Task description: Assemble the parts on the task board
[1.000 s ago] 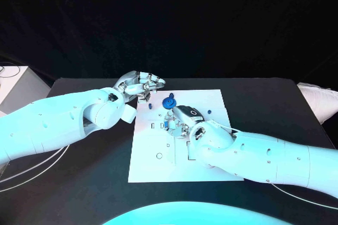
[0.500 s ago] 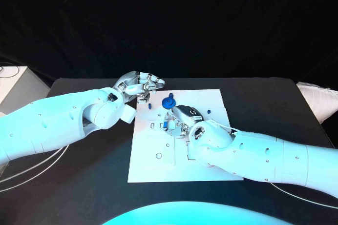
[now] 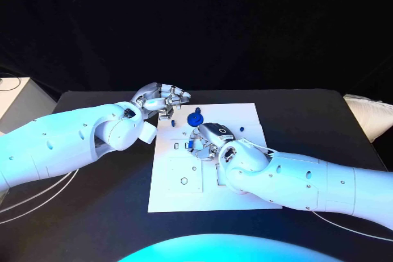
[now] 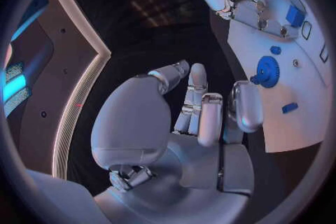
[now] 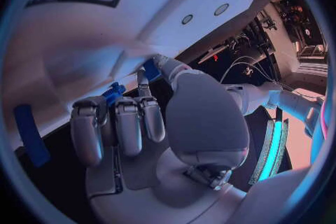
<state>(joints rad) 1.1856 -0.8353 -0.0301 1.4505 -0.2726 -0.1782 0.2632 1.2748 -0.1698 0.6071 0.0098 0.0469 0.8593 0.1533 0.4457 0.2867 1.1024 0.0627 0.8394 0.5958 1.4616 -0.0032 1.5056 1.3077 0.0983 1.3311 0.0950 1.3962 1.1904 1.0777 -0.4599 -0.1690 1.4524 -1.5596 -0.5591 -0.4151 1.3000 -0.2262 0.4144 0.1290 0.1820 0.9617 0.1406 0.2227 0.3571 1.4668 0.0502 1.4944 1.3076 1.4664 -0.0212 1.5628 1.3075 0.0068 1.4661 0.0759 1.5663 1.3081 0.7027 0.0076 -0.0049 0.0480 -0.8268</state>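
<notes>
Little is changing since a second ago: both hands are keeping their places, and the right one is only creeping a touch nearer the board's far end.

Starting at the left, the left hand (image 3: 162,96) is hovering over the black table (image 3: 98,216) just off the far left corner of the task board (image 3: 205,194), its fingers curling inward with nothing in them. Just beyond its fingertips a small blue peg (image 3: 172,123) is standing at the board's edge, and a round blue gear (image 3: 195,119) is sitting a little further across; the left wrist view is showing that gear (image 4: 266,71) close beside the curled fingers (image 4: 210,117).

Moving right, the right hand (image 3: 207,141) is hovering over the middle of the board, knuckles up. In the right wrist view its fingers (image 5: 119,123) are bending tightly together and a small blue part (image 5: 112,91) is peeking out right above them. Whether the hand is truly grasping it I cannot tell. A blue bar (image 5: 29,133) is lying nearby.
</notes>
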